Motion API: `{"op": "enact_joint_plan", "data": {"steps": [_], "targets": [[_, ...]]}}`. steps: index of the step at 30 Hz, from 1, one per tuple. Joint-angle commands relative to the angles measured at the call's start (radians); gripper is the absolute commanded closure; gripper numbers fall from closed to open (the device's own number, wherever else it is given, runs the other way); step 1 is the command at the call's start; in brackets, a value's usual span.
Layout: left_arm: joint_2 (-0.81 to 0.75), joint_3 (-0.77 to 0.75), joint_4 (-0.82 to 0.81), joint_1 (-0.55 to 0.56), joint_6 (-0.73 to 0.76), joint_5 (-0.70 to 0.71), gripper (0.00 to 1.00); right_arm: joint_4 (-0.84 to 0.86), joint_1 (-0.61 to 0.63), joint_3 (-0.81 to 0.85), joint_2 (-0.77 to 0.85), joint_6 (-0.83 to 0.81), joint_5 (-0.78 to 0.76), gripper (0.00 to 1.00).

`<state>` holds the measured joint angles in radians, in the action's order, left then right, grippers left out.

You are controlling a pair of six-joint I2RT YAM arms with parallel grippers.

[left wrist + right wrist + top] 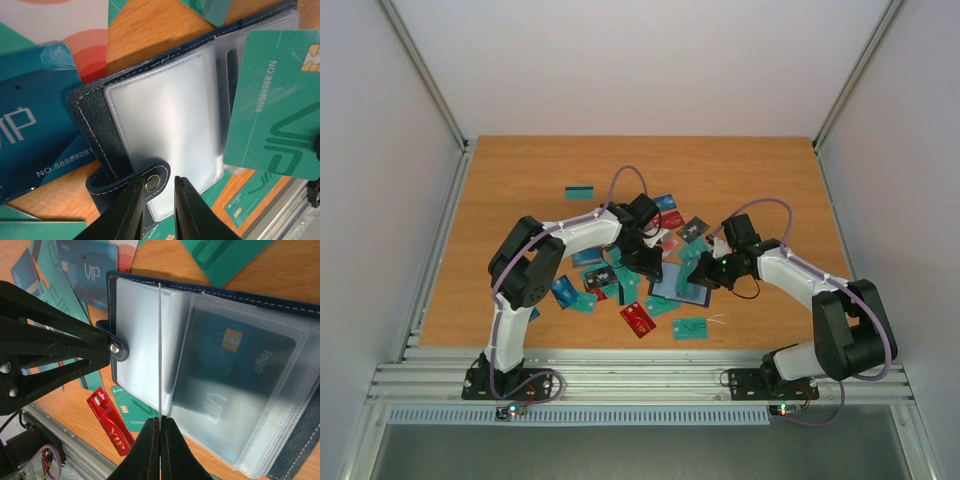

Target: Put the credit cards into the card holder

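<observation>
The wooden table (760, 180) carries everything. The two arms reach in from its near edge and meet over the middle. The card holder (160, 125) lies there open and flat, a little nearer the near edge than the far one, its navy cover down and its clear sleeves up.

Loose credit cards (595, 285) are scattered around and partly under it, mostly on its left side. One teal card (580, 191) sits well apart toward the far edge, and another teal one (690, 328) lies close to the near edge with a red VIP card (112, 427) just left of it.

The right gripper (160, 419) has its fingers pressed together on a teal-green card (280, 100), which has a chip and a printed number. It stands on edge over the open sleeves (from the right wrist it shows only as a thin pale line). One sleeve already holds a dark teal card (230, 375) marked "logo".

The left gripper (160, 179) is nearly closed, its fingers still apart over the holder's clasp tab (116, 347) at its snap, on the holder's left edge.
</observation>
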<state>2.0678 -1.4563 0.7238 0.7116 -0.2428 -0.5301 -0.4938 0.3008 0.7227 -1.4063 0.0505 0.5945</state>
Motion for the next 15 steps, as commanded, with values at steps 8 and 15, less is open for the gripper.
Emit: {"op": "enact_joint_plan", "data": {"steps": [8,15], "targets": [[0.013,0.035,-0.018,-0.004,0.039,0.023,0.82,0.084,-0.009,-0.007,-0.056,-0.009,0.004,0.99],[0.023,0.043,-0.017,-0.005,0.043,0.006,0.82,0.132,-0.010,-0.022,-0.081,0.030,0.025,0.99]]}}
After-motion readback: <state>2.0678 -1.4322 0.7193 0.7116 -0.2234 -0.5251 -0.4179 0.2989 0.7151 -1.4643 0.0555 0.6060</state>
